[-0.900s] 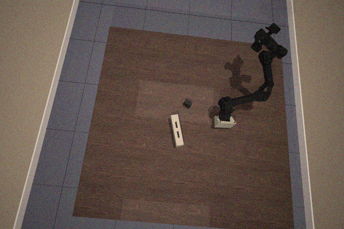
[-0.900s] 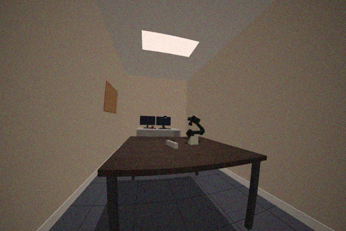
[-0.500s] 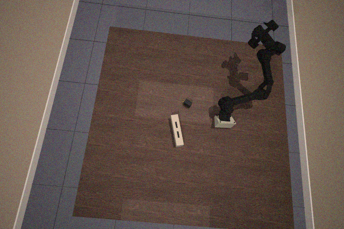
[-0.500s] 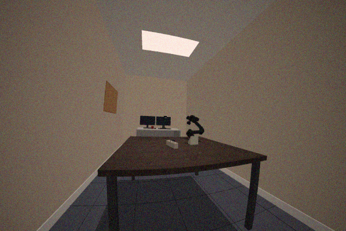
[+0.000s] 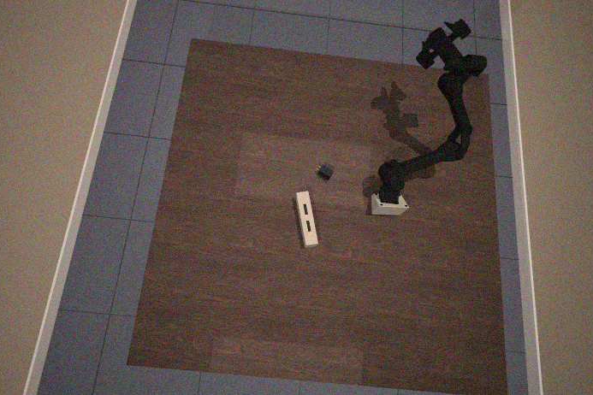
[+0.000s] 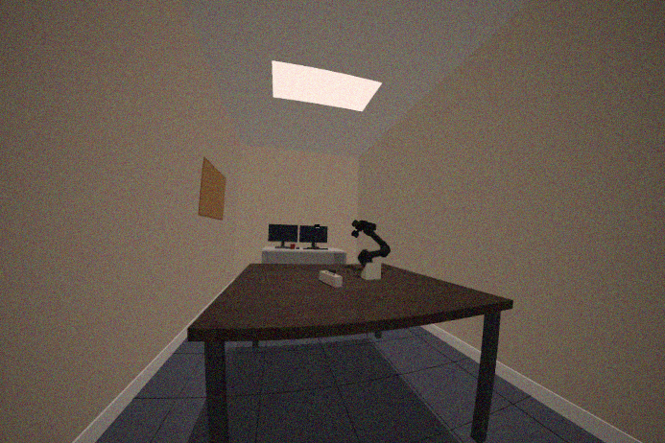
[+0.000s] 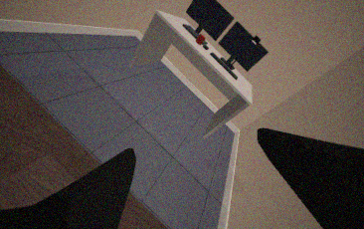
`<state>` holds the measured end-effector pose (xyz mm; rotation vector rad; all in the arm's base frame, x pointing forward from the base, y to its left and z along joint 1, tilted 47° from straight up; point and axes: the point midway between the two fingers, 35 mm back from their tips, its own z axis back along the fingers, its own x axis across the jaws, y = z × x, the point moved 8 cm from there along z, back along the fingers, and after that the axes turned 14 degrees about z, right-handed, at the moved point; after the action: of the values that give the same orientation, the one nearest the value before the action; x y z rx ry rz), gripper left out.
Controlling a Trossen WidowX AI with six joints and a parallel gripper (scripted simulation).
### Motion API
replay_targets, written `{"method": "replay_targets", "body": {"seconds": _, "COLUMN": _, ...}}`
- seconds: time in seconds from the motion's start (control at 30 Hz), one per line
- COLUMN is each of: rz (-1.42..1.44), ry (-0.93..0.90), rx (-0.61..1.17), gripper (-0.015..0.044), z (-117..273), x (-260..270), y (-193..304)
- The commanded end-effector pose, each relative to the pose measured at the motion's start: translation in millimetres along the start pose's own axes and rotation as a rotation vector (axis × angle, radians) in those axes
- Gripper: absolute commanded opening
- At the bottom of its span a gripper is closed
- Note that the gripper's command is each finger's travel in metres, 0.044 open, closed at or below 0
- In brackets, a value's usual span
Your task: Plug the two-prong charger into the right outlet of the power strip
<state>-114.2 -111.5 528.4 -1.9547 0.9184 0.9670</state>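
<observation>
The small dark charger (image 5: 325,172) lies on the table, its two yellowish prongs pointing to the upper left in the top view. The white power strip (image 5: 306,217) (image 6: 330,279) lies just below and left of it in that view, with two dark outlets on its top face. My gripper (image 5: 434,33) (image 6: 353,228) (image 7: 195,143) is open and empty, raised high and far from both, toward the upper right in the top view. The wrist view shows neither charger nor strip. I cannot make out the charger in the exterior view.
The arm's white base block (image 5: 386,209) (image 6: 370,271) stands on the brown table (image 5: 259,288) (image 6: 301,308), right of the strip. A white desk (image 6: 301,256) (image 7: 186,45) with two monitors stands beyond the table. Walls run along both sides.
</observation>
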Motion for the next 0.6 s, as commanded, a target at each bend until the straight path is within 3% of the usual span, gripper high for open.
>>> {"method": "replay_targets", "body": {"seconds": 0.0, "rz": -0.011, "ry": 0.002, "rx": -0.048, "gripper": 0.044, "z": -1.1, "x": 4.1, "y": -27.9}}
{"method": "replay_targets", "body": {"seconds": 0.57, "rz": 0.01, "ry": 0.003, "rx": -0.239, "gripper": 0.044, "z": 3.3, "x": 30.2, "y": -106.3}}
